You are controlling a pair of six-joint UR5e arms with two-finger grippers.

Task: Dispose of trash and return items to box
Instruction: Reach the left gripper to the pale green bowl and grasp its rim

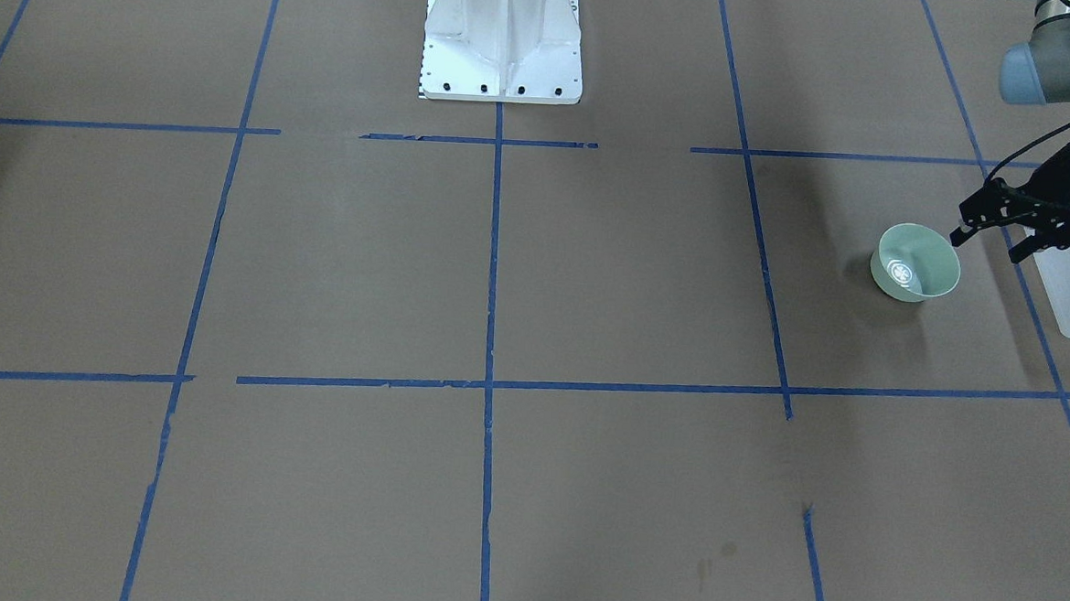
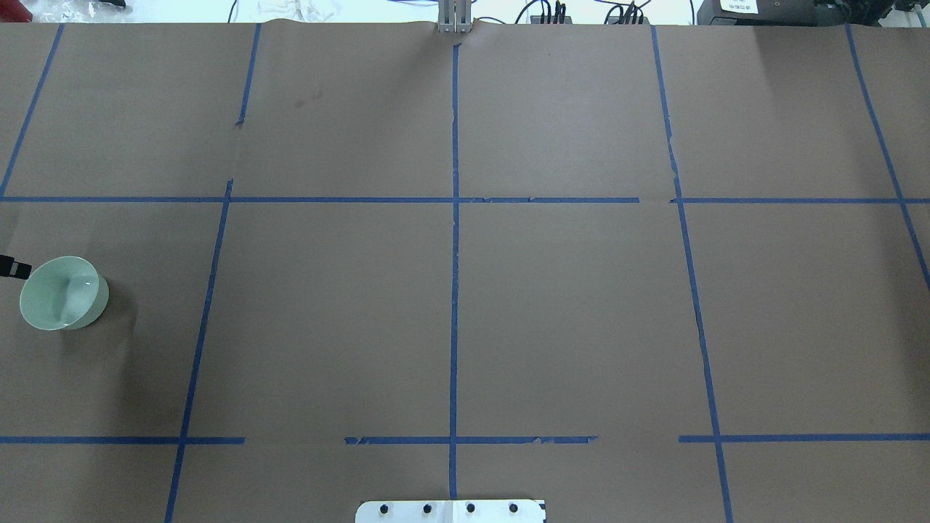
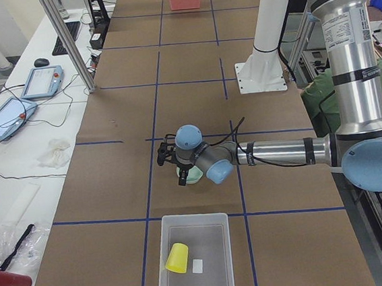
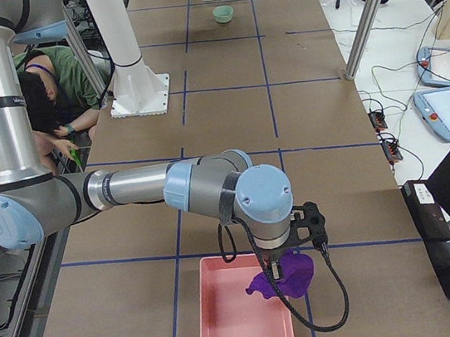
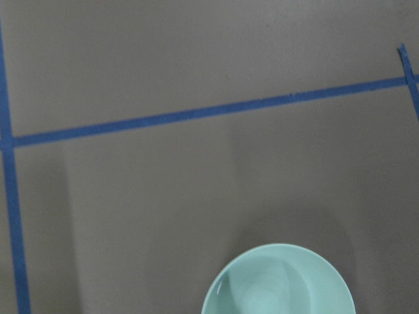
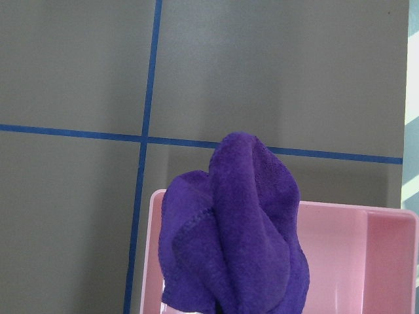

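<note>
Cup (image 3: 177, 258) lies on its side inside the box (image 3: 210, 239), so you can log that item as returned. Bowl (image 1: 915, 263) sits upright on the surface (image 1: 591, 276) just beside the box, on the side toward the surface's middle, not yet returned. Left hand (image 1: 986, 249) hangs between box and bowl, above the bowl's box-side rim, fingers spread and nothing between them. This is likely a pre-grasp pose, set so one finger can drop inside the rim and one outside. Expect a thin, slick rim, so you will want a square pinch. Well apart from the box, at the surface's far end, the right hand (image 4: 291, 251) is over a pink tray (image 6: 340, 261) with a purple cloth (image 6: 236, 229) bunched under it. The fingers are closed on the cloth, so you can tell that it grips the cloth. The tray probably serves as the trash spot.
</note>
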